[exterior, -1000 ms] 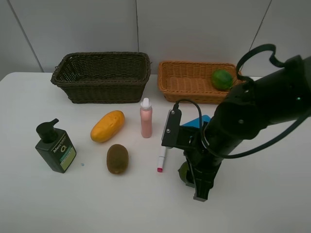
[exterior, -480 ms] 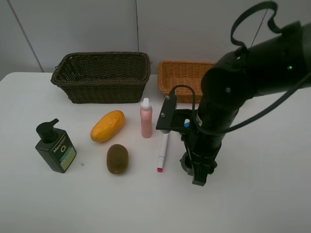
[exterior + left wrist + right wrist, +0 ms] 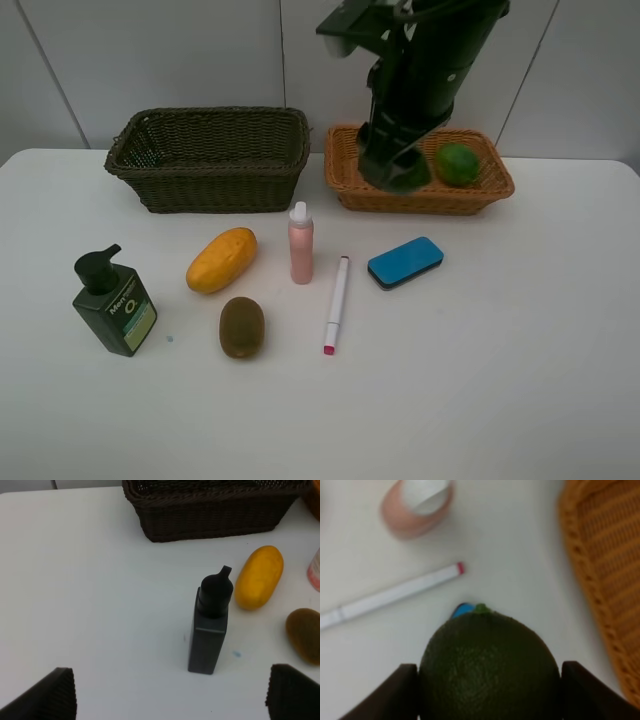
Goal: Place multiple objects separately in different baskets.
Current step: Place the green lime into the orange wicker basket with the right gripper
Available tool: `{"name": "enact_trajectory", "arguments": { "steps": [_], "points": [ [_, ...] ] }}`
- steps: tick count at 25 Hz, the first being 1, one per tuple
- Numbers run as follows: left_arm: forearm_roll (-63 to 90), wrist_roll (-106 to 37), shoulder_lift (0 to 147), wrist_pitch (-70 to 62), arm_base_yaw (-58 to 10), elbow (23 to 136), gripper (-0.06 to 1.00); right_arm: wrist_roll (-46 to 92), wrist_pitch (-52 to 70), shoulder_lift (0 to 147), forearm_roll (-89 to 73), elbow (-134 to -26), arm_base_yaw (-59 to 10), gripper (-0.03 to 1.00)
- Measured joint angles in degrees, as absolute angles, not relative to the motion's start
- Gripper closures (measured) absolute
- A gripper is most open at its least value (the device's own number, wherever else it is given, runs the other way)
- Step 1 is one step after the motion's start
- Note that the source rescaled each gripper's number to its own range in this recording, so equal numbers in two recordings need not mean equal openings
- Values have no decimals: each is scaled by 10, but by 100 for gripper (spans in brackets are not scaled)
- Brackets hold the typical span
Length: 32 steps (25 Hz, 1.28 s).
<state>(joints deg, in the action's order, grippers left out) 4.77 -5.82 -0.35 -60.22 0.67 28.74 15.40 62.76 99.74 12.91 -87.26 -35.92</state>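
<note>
My right gripper [image 3: 394, 170] hangs above the left part of the light orange basket [image 3: 350, 178], shut on a dark green fruit [image 3: 490, 665] that fills the gap between its fingers [image 3: 402, 692]. Another green fruit [image 3: 457, 163] lies in that basket. The dark olive basket [image 3: 210, 155] holds nothing that I can see. On the table are the pump bottle [image 3: 113, 303], mango [image 3: 221, 259], kiwi [image 3: 241, 326], pink spray bottle [image 3: 300, 243], marker [image 3: 336, 303] and blue eraser [image 3: 405, 262]. My left gripper [image 3: 170, 700] is open, back from the pump bottle [image 3: 210, 625].
Both baskets stand side by side at the back of the white table [image 3: 520, 380], against a pale wall. The loose items lie in a band across the table's middle. The left arm does not show in the exterior high view.
My right arm has lifted the green fruit from the table beside the marker and carried it up and back over the orange basket, uncovering the eraser. The left gripper has stayed open.
</note>
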Motion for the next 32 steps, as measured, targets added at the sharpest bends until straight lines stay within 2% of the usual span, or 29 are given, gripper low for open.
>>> {"name": "enact_trajectory", "arguments": {
  "steps": [7,13,20,32],
  "points": [
    [48,-58,-3,-602,7,287,-6,77,535,1012,126,-907,-252,34],
    [48,-58,-3,-602,7,287,-6,24,437,1077,111,-907,-198,34],
    [48,-58,-3,-602,7,287,-6,0,350,1163,104,-907,-174,34],
    [48,-58,-3,-602,7,287,-6,-4,314,1195,89,-907,-171,34]
  ]
}}
